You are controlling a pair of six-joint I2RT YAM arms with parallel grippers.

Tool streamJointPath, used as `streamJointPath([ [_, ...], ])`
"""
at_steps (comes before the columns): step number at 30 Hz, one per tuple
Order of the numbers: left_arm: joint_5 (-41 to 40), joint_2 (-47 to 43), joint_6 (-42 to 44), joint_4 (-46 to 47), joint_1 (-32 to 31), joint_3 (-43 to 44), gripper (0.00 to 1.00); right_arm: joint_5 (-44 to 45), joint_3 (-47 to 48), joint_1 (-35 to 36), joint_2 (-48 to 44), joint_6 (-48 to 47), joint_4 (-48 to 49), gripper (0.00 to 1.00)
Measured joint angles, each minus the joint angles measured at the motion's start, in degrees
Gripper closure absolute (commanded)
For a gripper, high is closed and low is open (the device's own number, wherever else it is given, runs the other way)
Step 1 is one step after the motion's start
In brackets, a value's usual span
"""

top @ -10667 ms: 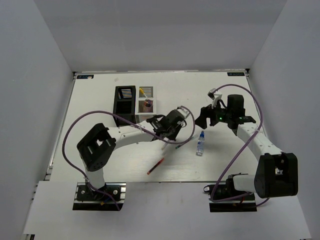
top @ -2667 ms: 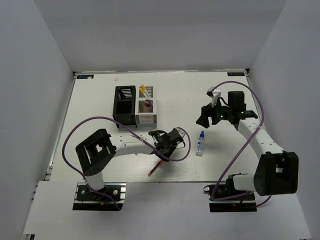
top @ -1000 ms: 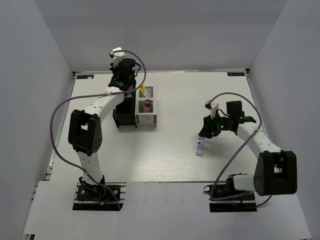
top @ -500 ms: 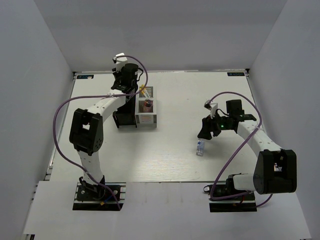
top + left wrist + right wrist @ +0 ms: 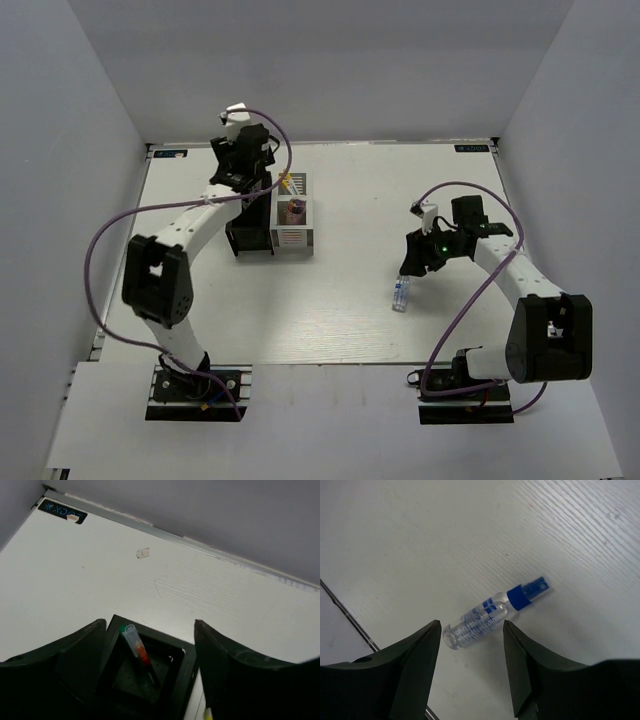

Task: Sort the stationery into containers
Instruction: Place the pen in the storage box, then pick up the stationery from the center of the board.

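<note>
My left gripper (image 5: 246, 168) hangs open over the back of the black container (image 5: 250, 228). In the left wrist view a red-orange pen (image 5: 136, 647) with a clear, green-tipped cap leans free inside a black compartment (image 5: 182, 667), between the spread fingers (image 5: 220, 655). The white-grey container (image 5: 293, 232) stands right beside the black one and holds a pink cylinder (image 5: 295, 209) and a yellow pen (image 5: 286, 182). A clear bottle with a blue cap (image 5: 401, 294) (image 5: 490, 615) lies flat on the table. My right gripper (image 5: 410, 266) (image 5: 471, 625) hovers open just above it, a finger on either side.
The table's back edge with a metal rail (image 5: 215, 547) runs just behind the containers. A dark seam (image 5: 350, 622) in the table surface passes near the bottle. Purple cables loop beside both arms.
My left gripper has opened and the red-orange pen now rests in the black container. The right gripper has shifted slightly over the bottle, and its jaws narrowed a little.
</note>
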Motion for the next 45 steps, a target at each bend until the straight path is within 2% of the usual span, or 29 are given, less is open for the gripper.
streamJointPath([
  [2, 3.19, -5.40, 0.50, -1.99, -0.13, -1.66, 0.10, 2.82, 1.14, -0.02, 0.63, 2.27, -0.92, 0.42],
  [4, 6.99, -12.94, 0.79, -2.95, -0.17, -4.96, 0.00, 5.79, 1.90, -0.02, 0.74, 4.61, -1.92, 0.42],
  [6, 11.37, -22.51, 1.01, -3.98, -0.20, -10.03, 0.00, 8.39, 2.49, -0.02, 0.76, 6.84, -3.26, 0.38],
  [7, 14.05, -27.91, 1.01, -4.42, -0.20, -13.11, 0.00, 9.53, 2.71, 0.00, 0.76, 7.56, -3.98, 0.31],
  [8, 16.26, -33.09, 0.94, -4.96, -0.20, -16.06, 0.00, 10.36, 2.89, 0.00, 0.79, 8.39, -4.81, 0.29],
  [12, 24.26, -48.37, -0.37, -8.92, -0.20, -27.08, 0.00, 11.34, 3.19, 0.07, 2.62, 10.16, -7.80, 0.29],
  [15, 28.96, -54.07, -1.84, -12.61, -0.28, -34.10, 0.00, 11.39, 3.17, 0.28, 5.68, 11.63, -8.96, 0.29],
  [19, 33.64, -57.29, -3.87, -18.53, -0.63, -40.13, 0.00, 11.69, 3.30, 1.07, 9.55, 13.66, -9.27, 0.32],
  [29, 36.54, -64.76, -7.41, -28.04, -0.79, -43.89, 0.00, 14.32, 5.53, 6.05, 16.85, 19.10, -6.60, 0.33],
  [32, 36.39, -66.58, -8.28, -30.34, -0.79, -43.89, 0.00, 15.63, 5.81, 7.30, 18.10, 20.65, -5.79, 0.39],
  [33, 36.37, -66.95, -8.52, -30.80, -0.85, -43.89, 0.00, 15.98, 5.99, 7.56, 18.64, 21.27, -5.64, 0.44],
  [38, 36.37, -67.47, -9.44, -32.54, -0.87, -43.89, 0.00, 16.70, 6.95, 8.15, 20.57, 23.82, -5.60, 0.57],
  [41, 36.37, -67.45, -9.75, -32.96, -0.87, -43.89, 0.00, 16.92, 7.06, 8.44, 20.63, 24.33, -5.62, 0.72],
  [42, 36.37, -67.41, -9.79, -33.03, -0.87, -43.89, 0.00, 16.87, 7.23, 8.48, 20.79, 24.22, -5.75, 0.80],
  [45, 36.50, -67.06, -10.29, -33.20, -0.87, -43.89, 0.00, 16.85, 8.83, 8.61, 21.77, 22.14, -6.32, 0.89],
])
